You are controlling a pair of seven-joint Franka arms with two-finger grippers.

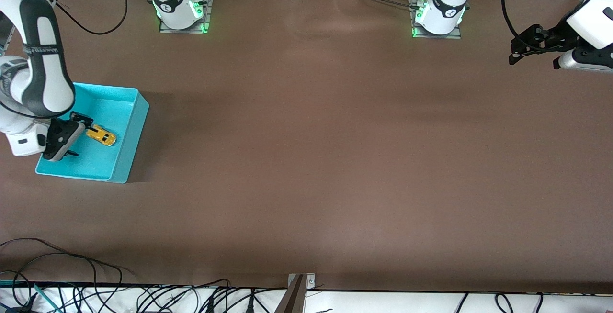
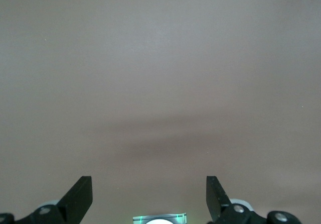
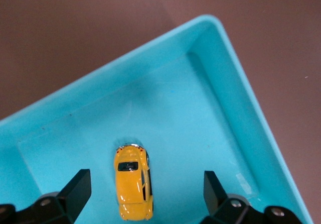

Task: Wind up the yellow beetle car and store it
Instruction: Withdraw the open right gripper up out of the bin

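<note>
The yellow beetle car sits on its wheels on the floor of the turquoise bin at the right arm's end of the table. My right gripper is open over the bin, well above the car and not touching it. In the right wrist view the car lies between the spread fingers, free of both, inside the bin. My left gripper is open and empty, held up over the left arm's end of the table; its wrist view shows its fingertips over bare table.
The brown table stretches wide between the two arms. Cables lie along the edge nearest the front camera. The arm bases stand at the edge farthest from the front camera.
</note>
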